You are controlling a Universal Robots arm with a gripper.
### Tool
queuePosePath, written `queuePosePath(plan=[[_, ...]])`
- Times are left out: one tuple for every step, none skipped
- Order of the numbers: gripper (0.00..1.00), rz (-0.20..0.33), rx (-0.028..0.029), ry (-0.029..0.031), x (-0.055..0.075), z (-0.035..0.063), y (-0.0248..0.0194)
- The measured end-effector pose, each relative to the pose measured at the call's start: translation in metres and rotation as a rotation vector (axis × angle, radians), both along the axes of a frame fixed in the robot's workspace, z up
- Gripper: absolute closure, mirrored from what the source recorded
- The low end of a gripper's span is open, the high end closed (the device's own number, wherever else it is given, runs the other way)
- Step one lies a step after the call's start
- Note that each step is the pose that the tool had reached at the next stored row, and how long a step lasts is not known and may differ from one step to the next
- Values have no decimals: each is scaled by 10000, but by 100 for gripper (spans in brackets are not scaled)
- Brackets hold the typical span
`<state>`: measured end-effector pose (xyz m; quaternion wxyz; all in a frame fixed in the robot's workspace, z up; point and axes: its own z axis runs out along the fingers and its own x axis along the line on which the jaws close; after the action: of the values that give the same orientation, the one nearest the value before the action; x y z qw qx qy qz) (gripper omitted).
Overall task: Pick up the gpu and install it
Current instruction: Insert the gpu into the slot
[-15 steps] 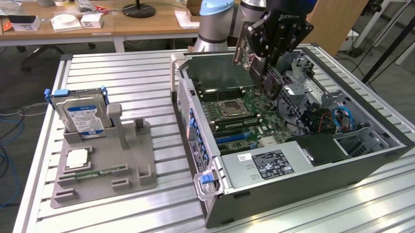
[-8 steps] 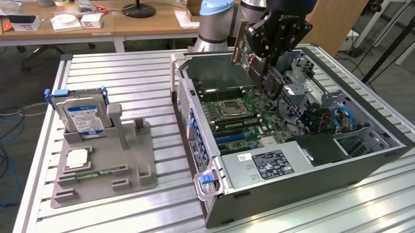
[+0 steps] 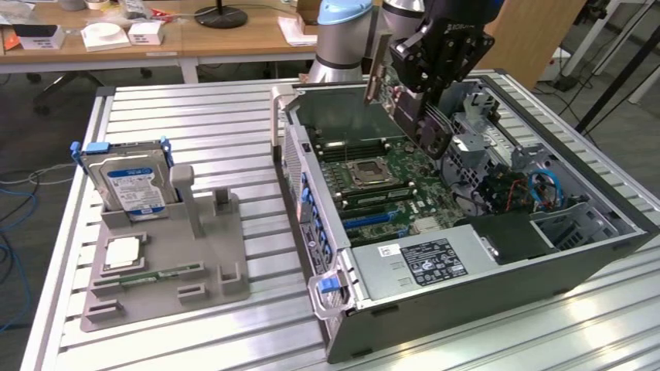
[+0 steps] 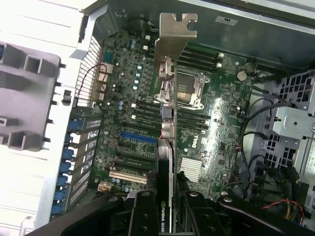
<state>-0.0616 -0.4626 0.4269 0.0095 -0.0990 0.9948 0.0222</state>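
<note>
Upper left of the exterior view: wooden desks behind a slatted metal table. On the table, 1 grey holder with a hard drive at the exterior view's left, 1 open computer case centre-right. Upper centre-right, gripper clamped on the gpu, card on edge over the case's motherboard.

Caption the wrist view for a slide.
The gripper holds the gpu edge-on over the motherboard in the open case.
</note>
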Motion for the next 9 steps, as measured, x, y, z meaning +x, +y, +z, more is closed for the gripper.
queuePosePath(plan=[[74,65,0,-1,0,0,0],[74,131,0,0,0,0,0],[74,195,0,0,0,-1,0],[74,260,0,0,0,-1,0],[74,323,0,-1,0,-1,0],[74,386,0,0,0,-1,0],[74,455,0,-1,0,-1,0],[74,517,0,-1,0,-2,0],[74,579,0,0,0,-2,0]])
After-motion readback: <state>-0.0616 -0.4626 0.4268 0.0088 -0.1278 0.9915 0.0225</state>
